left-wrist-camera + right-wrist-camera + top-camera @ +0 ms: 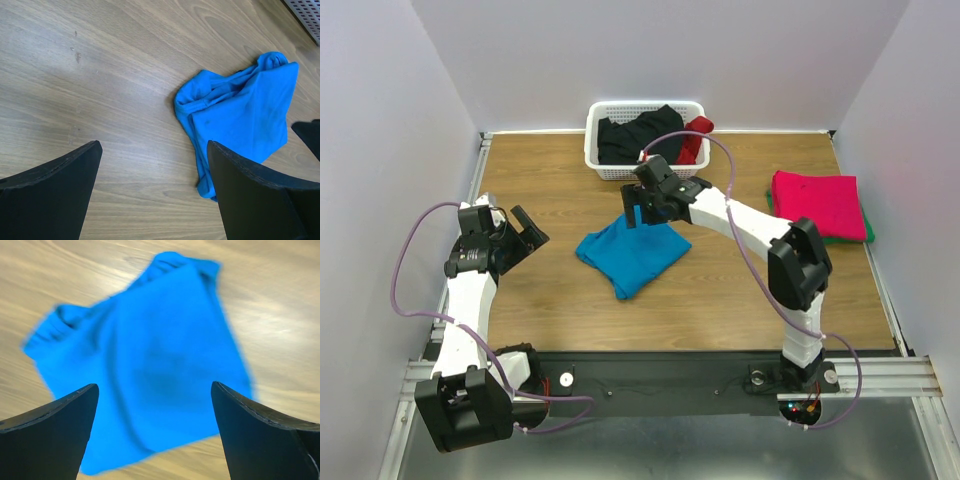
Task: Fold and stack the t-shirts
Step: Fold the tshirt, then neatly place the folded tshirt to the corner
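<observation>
well, the turquoise-blue t-shirt lies near the middle of the wooden table, roughly folded into a lopsided four-sided bundle with one corner pointing toward the arms. its cloth is a plain, bright blue with no print; in the left wrist view the top layer is fairly smooth, while the edge on the left of that picture is bunched into rumpled folds. the right gripper hangs over the far edge of this shirt, its jaws spread wide with nothing between them, and the right wrist view shows the blue cloth, blurred, filling the gap between the two dark fingers. whether the fingertips touch the cloth cannot be told. the left gripper sits well apart to the left of the shirt, above bare wood, likewise spread and holding nothing. at the right edge of the table a magenta-red t-shirt rests as a neat folded rectangle on top of a green t-shirt, of which only a thin border shows. at the far edge a white basket holds a crumpled black t-shirt and a dark red t-shirt.
</observation>
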Action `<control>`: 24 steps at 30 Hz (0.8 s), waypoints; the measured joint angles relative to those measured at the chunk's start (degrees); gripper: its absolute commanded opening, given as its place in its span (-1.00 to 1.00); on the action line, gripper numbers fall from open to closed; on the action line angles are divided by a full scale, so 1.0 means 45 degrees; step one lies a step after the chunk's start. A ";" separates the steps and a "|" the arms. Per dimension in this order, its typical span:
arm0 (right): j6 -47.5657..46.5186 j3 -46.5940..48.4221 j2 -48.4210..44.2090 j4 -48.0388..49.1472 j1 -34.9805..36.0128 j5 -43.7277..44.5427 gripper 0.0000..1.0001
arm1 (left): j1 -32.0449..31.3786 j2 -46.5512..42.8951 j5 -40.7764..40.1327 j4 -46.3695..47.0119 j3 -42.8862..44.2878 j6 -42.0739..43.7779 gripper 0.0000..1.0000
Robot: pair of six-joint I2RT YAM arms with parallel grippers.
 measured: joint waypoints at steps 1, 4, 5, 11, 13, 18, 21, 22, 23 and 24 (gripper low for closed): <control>-0.0879 -0.0369 -0.0379 0.0078 -0.0063 0.0160 0.98 | 0.0000 0.0005 0.0010 0.0005 0.0000 0.0000 0.97; -0.2642 -0.0996 -0.0850 0.0141 -0.0209 0.0374 0.97 | 0.0000 0.0005 0.0029 0.0039 -0.0073 0.0000 0.97; -0.3293 -0.1127 -0.0845 0.0223 -0.0311 0.0379 0.97 | 0.0000 0.0005 0.0029 0.0068 -0.0117 0.0000 0.97; -0.5008 -0.1209 0.0068 0.0369 -0.1263 0.0068 0.90 | 0.0000 0.0019 -0.0262 0.0053 -0.0146 -0.0058 0.97; -0.5323 -0.1209 0.0510 0.0408 -0.1617 -0.0209 0.81 | 0.0000 0.0000 -0.0355 0.0058 -0.0146 -0.0083 0.97; -0.5795 -0.1209 0.1297 0.0573 -0.1987 -0.1166 0.67 | 0.0000 -0.0117 -0.0525 0.0068 -0.0146 -0.0121 0.97; -0.5833 -0.1209 0.1569 0.0772 -0.1967 -0.1695 0.54 | 0.0005 -0.0112 -0.0534 0.0068 -0.0146 -0.0121 0.97; -0.5795 -0.1209 0.1574 0.0840 -0.1972 -0.1841 0.52 | 0.0005 -0.0112 -0.0529 0.0073 -0.0146 -0.0121 0.97; -0.5736 -0.1209 0.1613 0.0933 -0.1972 -0.2152 0.43 | 0.0005 -0.0112 -0.0525 0.0073 -0.0146 -0.0121 0.97; -0.5693 -0.1243 0.1647 0.1025 -0.1972 -0.2404 0.40 | 0.0005 -0.0102 -0.0525 0.0073 -0.0146 -0.0121 0.97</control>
